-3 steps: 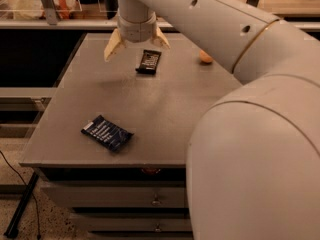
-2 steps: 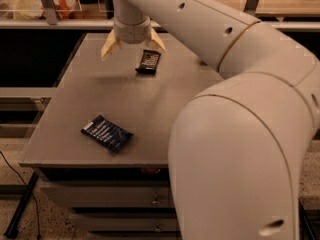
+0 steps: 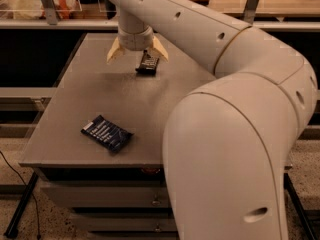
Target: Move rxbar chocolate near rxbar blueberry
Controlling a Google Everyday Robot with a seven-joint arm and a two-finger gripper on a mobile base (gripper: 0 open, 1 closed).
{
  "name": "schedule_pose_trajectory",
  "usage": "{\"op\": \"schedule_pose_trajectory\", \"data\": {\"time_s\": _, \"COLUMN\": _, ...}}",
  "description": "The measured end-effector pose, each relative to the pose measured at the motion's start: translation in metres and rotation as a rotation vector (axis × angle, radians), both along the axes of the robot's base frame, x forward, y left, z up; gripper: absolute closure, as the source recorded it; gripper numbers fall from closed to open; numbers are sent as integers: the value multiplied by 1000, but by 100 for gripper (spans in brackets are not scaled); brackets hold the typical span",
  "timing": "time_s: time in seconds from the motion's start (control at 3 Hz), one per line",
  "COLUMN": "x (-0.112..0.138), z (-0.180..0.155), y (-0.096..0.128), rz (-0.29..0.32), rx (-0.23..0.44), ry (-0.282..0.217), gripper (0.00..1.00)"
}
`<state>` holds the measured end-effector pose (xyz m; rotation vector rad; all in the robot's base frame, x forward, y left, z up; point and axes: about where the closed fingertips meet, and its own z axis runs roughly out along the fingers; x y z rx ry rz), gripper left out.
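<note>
Since a second ago the arm (image 3: 235, 134) has swung further across the view, and its bulky white elbow now fills the lower right. The gripper (image 3: 138, 54) has dipped a little lower over the far part of the table (image 3: 70, 99). Neither bar has shifted.

The elbow hides the whole right side of the table, all but the tip of its front right corner, so whatever lies there cannot be seen. The wrist covers the far end of the rxbar chocolate (image 3: 148, 65); only the near part of its black wrapper shows. The print on both wrappers is too small to read. The fingertips do not touch the tabletop.

The two pale fingers (image 3: 115, 52) are spread wide and grip nothing. The rxbar chocolate lies flat on the table in the gap between them, closer to the right-hand finger as seen here, with bare room on its other side.

The rxbar blueberry (image 3: 106, 133) lies flat and skewed near the front edge, left of the middle, well apart from the chocolate bar. It sits just inside the front edge without overhanging. A wide stretch of bare grey tabletop runs between the two bars, and more lies open along the left side up to the left edge. Drawer fronts (image 3: 100, 196) sit under the tabletop, and a dark cable (image 3: 31, 204) trails on the speckled floor at the lower left.
</note>
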<state>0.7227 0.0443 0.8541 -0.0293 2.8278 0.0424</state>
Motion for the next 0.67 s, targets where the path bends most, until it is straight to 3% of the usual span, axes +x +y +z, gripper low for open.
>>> {"op": "schedule_pose_trajectory", "data": {"time_s": 0.67, "x": 18, "z": -16, "y": -10, "rz": -48, "rx": -19, "ry": -37, "gripper": 0}}
